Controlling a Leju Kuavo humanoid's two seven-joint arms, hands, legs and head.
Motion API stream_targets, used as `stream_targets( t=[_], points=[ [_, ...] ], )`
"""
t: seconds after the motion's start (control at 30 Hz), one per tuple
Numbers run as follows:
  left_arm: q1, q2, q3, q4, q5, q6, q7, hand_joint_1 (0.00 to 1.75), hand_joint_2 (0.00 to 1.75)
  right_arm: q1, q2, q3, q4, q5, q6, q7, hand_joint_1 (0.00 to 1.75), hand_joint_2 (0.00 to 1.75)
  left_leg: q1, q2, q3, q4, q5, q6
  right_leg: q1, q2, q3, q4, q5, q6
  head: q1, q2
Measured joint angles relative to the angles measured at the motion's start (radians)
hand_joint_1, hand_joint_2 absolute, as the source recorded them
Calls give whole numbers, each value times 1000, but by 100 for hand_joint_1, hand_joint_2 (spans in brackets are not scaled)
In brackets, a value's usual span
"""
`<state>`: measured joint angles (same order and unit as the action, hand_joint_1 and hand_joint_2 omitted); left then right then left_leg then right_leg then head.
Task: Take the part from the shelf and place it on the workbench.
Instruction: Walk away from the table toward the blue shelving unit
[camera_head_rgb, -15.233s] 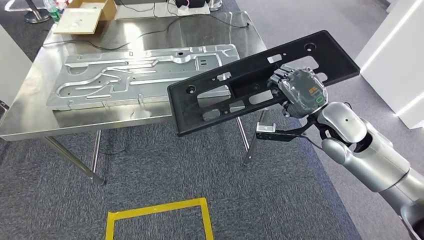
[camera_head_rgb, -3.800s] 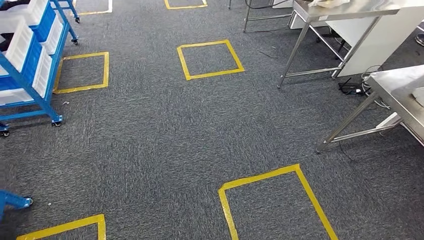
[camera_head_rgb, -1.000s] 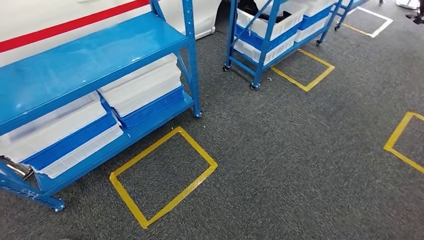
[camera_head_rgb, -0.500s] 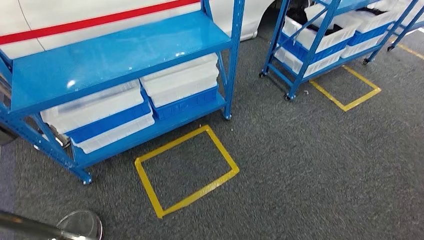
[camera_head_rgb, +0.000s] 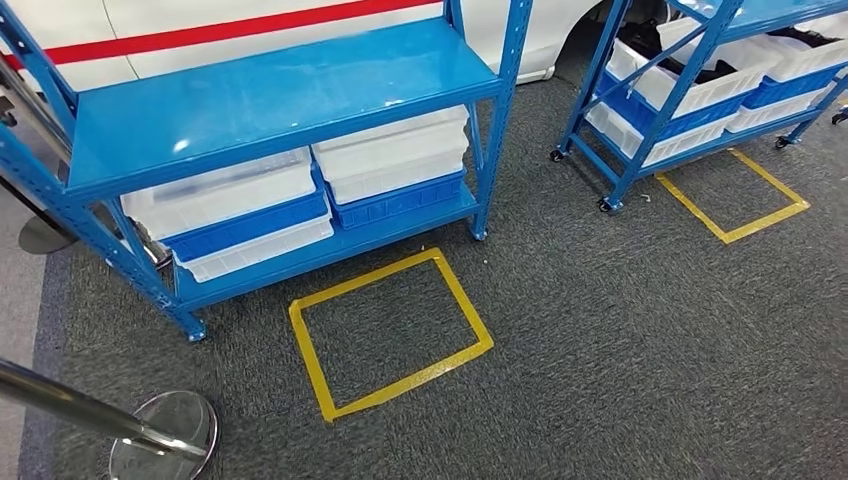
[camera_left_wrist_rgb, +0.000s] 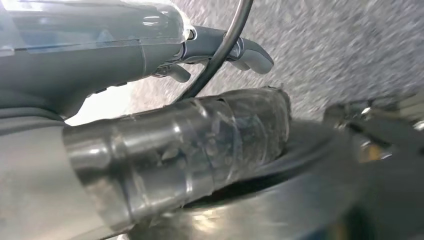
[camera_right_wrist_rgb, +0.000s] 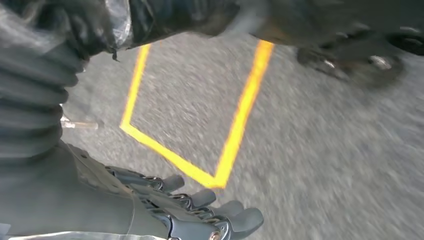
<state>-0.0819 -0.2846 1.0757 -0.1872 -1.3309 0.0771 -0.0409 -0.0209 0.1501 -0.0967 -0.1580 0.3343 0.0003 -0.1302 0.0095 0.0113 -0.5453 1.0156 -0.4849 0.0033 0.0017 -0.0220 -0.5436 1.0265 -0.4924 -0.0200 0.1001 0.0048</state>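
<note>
While both hands are hanging empty, the right hand loosely spread, the left hand likewise, the shelf is looming ahead; the part isn't visible, so squaring up at the yellow square looks wise.

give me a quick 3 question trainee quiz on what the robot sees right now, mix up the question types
1. True or false: the top board of the nearest blue shelf has a part lying on it.
2. Multiple choice: the white and blue bins on the nearest shelf sit on
A. the top board
B. the bottom board
C. the carpet
3. Fill in: the yellow tape square lies on the carpet directly in front of the ____.

Key
1. False; the top board shows bare blue.
2. B
3. nearest blue shelf

Side note: the right hand hangs above the carpet with its fingers apart and nothing in them; the left hand is open and empty too.
</note>
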Motion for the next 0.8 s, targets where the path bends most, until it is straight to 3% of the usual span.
stream_targets(
  t=[0.07,0.13,0.23,0.27,0.3,0.33,0.4,0.43,0.5,0.6,0.67,0.73,0.77,0.8],
  points=[
    [-4,-10,-9,0,1,29,-9,0,0,-9,25,21,-3,28,-90,-8,0,0,1,-3,3,-9,3,12,0,-2,1,-1,-1,12,0,0],
    [-6,-20,-14,0,4,64,-23,0,0,-14,47,46,-6,41,-186,-12,0,0,5,-6,13,-24,11,26,-4,3,-10,30,-24,23,0,0],
    [-7,-31,-17,0,9,89,-37,0,0,-19,66,65,-8,43,-251,-15,0,0,4,-11,16,-29,13,39,-9,16,-95,202,-107,34,1,0],
    [-6,-33,-17,0,10,93,-44,0,0,-19,68,69,-8,45,-264,-17,0,0,3,-15,17,-29,8,39,-11,17,-124,252,-117,37,1,0],
    [-5,-35,-18,0,10,98,-56,0,0,-19,70,73,-8,49,-290,-18,0,0,3,-20,21,-28,2,39,-14,17,-139,271,-106,40,1,0],
    [-4,-38,-19,0,11,104,-71,0,0,-18,70,76,-8,54,-325,-19,0,0,3,-25,27,-27,-5,37,-16,17,-134,250,-76,42,1,0],
    [-2,-43,-20,1,11,116,-97,0,0,-15,72,83,-8,64,-397,-21,0,0,3,-31,43,-24,-19,28,-21,19,-85,131,0,42,1,0],
    [-3,-46,-21,1,11,119,-104,0,0,-16,75,86,-8,67,-417,-22,0,0,2,-32,48,-22,-28,22,-21,20,-59,73,18,39,1,0],
    [-5,-48,-21,1,11,121,-110,0,0,-18,81,92,-8,70,-430,-23,0,0,-2,-33,53,-20,-42,9,-18,23,-35,22,12,29,1,0],
    [-8,-50,-21,1,11,122,-112,0,0,-18,89,96,-9,72,-434,-23,0,0,0,-30,63,-15,-55,-8,-17,22,-17,10,-4,7,0,0],
    [-8,-50,-22,2,10,124,-114,0,0,-19,92,96,-10,73,-436,-23,0,0,2,-22,29,61,-76,-18,-19,20,10,-2,-17,-6,0,0],
    [-7,-51,-24,3,5,129,-119,0,0,-18,94,97,-10,78,-444,-23,0,0,3,-18,-65,197,-104,-22,-18,16,38,-9,-36,-13,0,0],
    [-5,-52,-26,4,2,133,-121,0,0,-18,95,98,-10,82,-457,-23,0,0,3,-18,-114,250,-102,-22,-17,15,54,-12,-49,-14,0,0],
    [-4,-53,-29,5,-2,137,-122,0,0,-16,95,99,-10,88,-473,-23,0,0,3,-18,-148,267,-79,-20,-16,16,73,-15,-62,-14,0,0]
  ],
)
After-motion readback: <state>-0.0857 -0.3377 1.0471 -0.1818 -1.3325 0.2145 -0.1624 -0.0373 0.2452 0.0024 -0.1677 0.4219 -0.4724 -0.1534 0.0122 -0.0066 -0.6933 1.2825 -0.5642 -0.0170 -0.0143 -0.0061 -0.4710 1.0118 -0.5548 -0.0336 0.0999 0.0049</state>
